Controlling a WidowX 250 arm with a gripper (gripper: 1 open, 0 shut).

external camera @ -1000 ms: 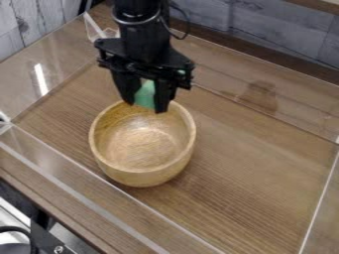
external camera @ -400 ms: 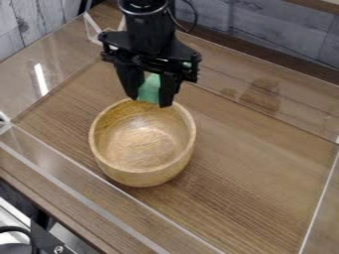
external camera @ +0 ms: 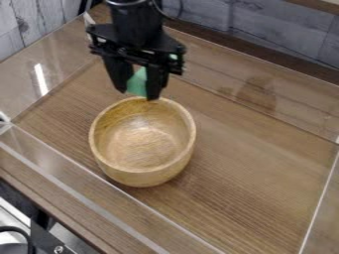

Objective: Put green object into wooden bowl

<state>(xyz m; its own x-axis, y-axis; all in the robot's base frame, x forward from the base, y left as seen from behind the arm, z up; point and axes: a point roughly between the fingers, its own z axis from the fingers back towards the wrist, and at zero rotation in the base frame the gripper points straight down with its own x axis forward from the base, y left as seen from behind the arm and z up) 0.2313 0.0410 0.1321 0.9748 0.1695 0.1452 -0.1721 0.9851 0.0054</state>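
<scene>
The green object [external camera: 138, 81] hangs upright between the black fingers of my gripper [external camera: 139, 87], which is shut on it and points straight down. Only its lower part shows; the rest is hidden by the gripper body. It hangs just above and behind the far rim of the wooden bowl [external camera: 142, 142], a round light-tan bowl standing on the wooden table with nothing in it.
A clear plastic wall [external camera: 54, 159] runs around the table, close along the front left edge and the right side. A grey plank wall [external camera: 265, 25] stands behind. Bare wood tabletop [external camera: 259, 149] lies right of the bowl.
The gripper has lifted the green object and shifted it up and to the left in the picture, from low over the bowl's far rim to higher behind it.
</scene>
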